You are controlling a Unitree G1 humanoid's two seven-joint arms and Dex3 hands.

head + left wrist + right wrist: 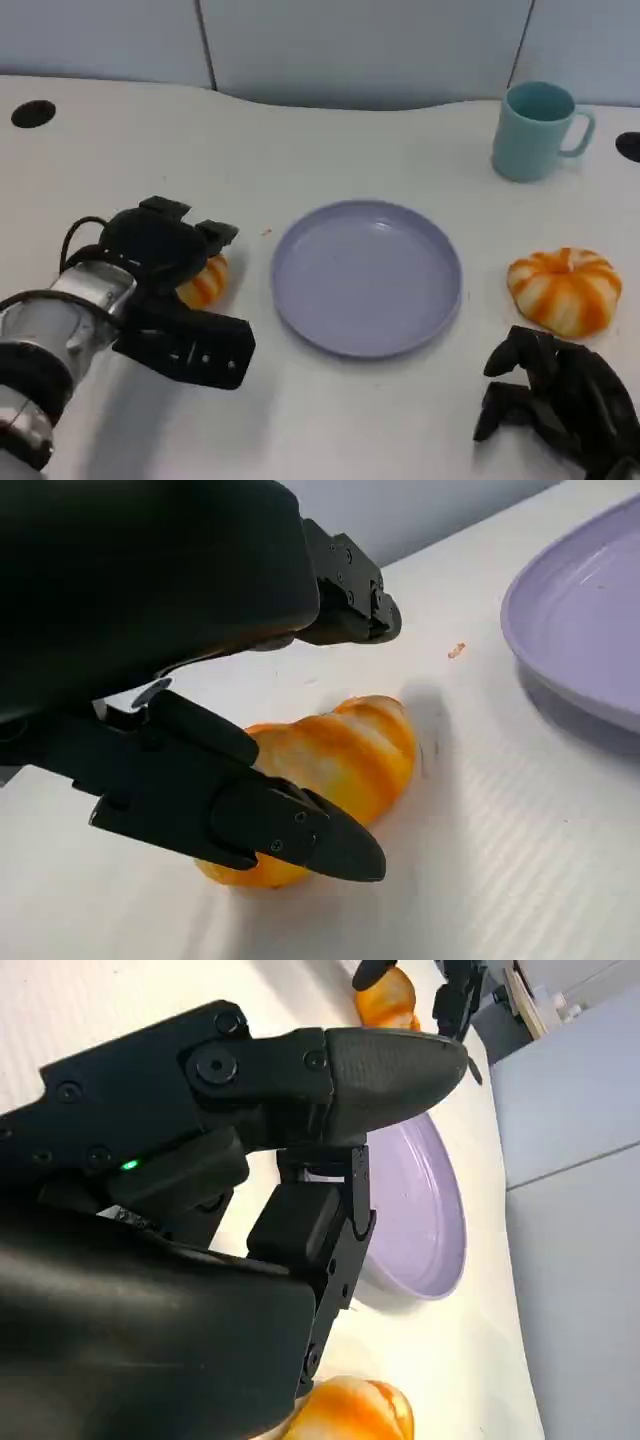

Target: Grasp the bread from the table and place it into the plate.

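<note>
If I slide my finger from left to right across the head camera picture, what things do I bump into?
Left hand → small bread tucked by its fingers → purple plate → teal mug → striped round bread, with the right hand just below it.

Office-style test bench, not a kitchen.

You are looking at a white desk (330, 420) with a wavy far edge and round black cable grommets, one at the far left (33, 113) and one at the far right (629, 146): office furniture. Behind it stand pale grey-blue partition panels (360, 45) with thin dark seams between them, cubicle fashion. What sits on the desk is staged, not domestic: a lilac plate (367, 277) at centre, a teal mug (538, 130) far right, an orange-striped bread (565, 289) near right and another (204, 282) left of the plate. You see no stove or sink, only bare desk around them.
</note>
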